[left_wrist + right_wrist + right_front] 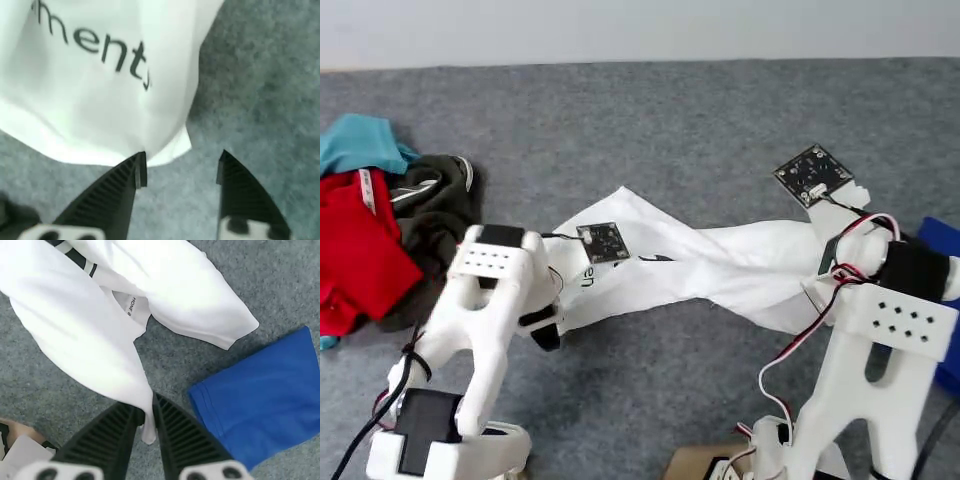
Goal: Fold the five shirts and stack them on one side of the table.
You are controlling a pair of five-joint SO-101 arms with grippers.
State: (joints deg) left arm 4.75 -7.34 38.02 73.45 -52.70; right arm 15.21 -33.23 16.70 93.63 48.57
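White shirt [720, 265] lying twisted across centre of high view | right gripper [148, 410] clamped on its edge, lower right | left gripper [182, 160] spread wide at printed hem, holding nothing, left of centre | risk: one-sided hold, so a pull may tighten the twist or drag cloth onto blue shirt [265, 395], right edge
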